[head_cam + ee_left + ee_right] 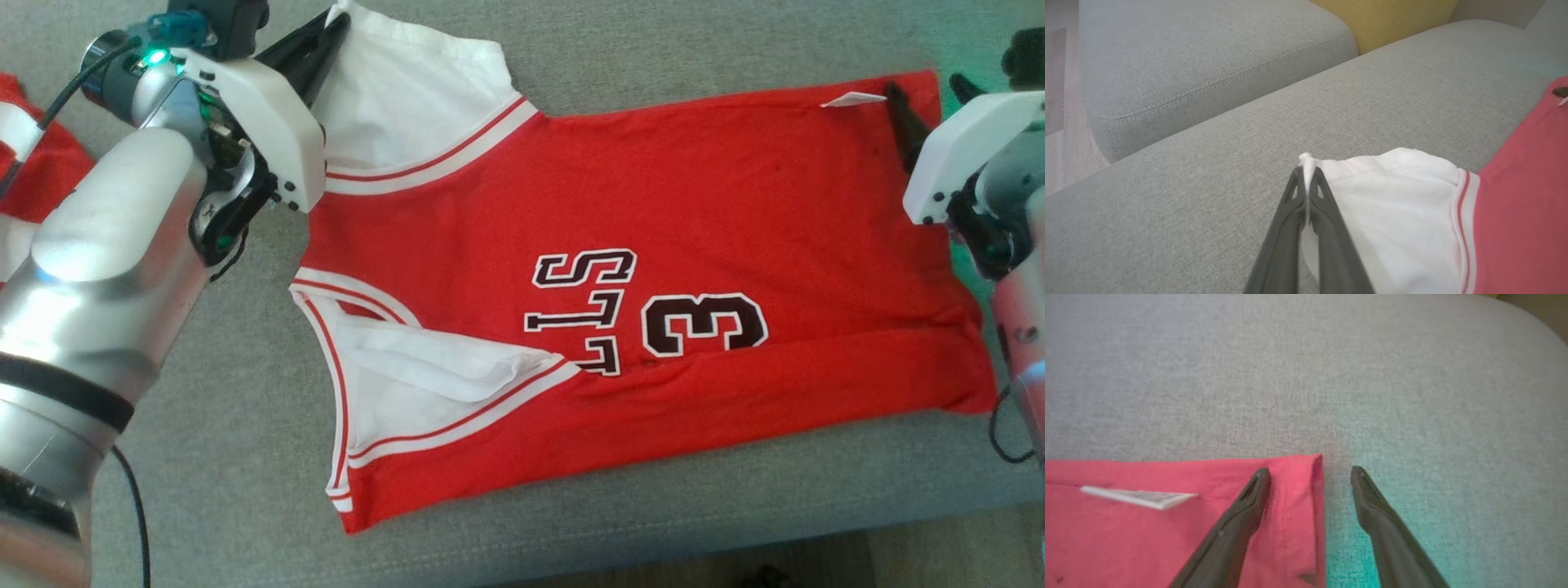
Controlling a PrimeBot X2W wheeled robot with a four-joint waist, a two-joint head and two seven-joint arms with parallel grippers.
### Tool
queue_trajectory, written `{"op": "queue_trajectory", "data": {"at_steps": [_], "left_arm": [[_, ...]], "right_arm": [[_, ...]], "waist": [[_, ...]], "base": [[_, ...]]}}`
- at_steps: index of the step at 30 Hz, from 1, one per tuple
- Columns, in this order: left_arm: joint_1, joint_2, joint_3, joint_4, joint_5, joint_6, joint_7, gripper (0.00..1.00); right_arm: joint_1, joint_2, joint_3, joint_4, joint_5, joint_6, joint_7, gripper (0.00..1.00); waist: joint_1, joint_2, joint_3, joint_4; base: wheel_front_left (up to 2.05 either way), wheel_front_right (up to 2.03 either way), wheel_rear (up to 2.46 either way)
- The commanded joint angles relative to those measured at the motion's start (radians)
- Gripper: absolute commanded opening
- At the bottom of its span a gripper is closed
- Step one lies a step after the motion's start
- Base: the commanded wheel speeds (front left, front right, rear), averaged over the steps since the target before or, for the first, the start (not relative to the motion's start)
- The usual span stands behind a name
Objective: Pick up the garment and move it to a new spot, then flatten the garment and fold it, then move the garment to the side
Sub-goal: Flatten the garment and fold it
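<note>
Clamps the left gripper (1306,173) tight on the white sleeve tip of the jersey (653,204). Spreads the right gripper (1310,471) wide astride the red hem corner, one finger over cloth, the other over bare sofa cushion (245,408). Shows the jersey partly folded over there, lettering upward.

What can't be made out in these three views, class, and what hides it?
Head view: jersey lettering, partly covered by a fold.
Right wrist view: label print, blurred and too small.
Head view: red cloth at the left edge, cut off by the frame and the left arm.
Left wrist view: fabric pinched in the left tool, hidden by its fingers.
</note>
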Motion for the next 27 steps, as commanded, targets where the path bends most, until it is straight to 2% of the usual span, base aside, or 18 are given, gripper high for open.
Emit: {"op": "queue_trajectory", "data": {"at_steps": [1, 7, 9, 17, 27], "left_arm": [[-0.06, 0.035, 0.036, -0.023, -0.003, 0.002, -0.004, 0.0], [-0.057, 0.041, 0.035, -0.032, -0.007, 0.008, -0.003, 0.0], [-0.058, 0.044, 0.037, -0.031, -0.009, 0.012, -0.004, 0.0], [-0.07, 0.045, 0.053, -0.018, -0.014, 0.047, -0.026, 0.0], [-0.137, 0.032, 0.104, 0.038, -0.02, 0.102, -0.11, 0.0]], "right_arm": [[-0.02, -0.022, 0.013, -0.019, 0.005, -0.001, 0.006, 1.0], [-0.046, -0.022, 0.055, 0.048, 0.038, -0.001, 0.016, 1.0], [-0.051, -0.024, 0.073, 0.067, 0.048, -0.001, 0.028, 0.0], [-0.103, -0.05, 0.082, 0.095, 0.041, -0.001, -0.078, 0.0], [-0.198, -0.033, 0.019, 0.178, -0.031, -0.001, -0.257, 0.0]], "waist": [[-0.0001, 0.0, 0.002, 0.002], [-0.0001, 0.0, 0.007, 0.007], [-0.0001, 0.0, 0.008, 0.009], [-0.0001, 0.0, 0.011, 0.012], [-0.0001, 0.0, 0.017, 0.006]], "base": [[0.0, 0.0, 0.0], [0.0, 0.0, 0.0], [0.0, 0.0, 0.0], [0.0, 0.0, 0.0], [0.0, 0.0, 0.0]]}}
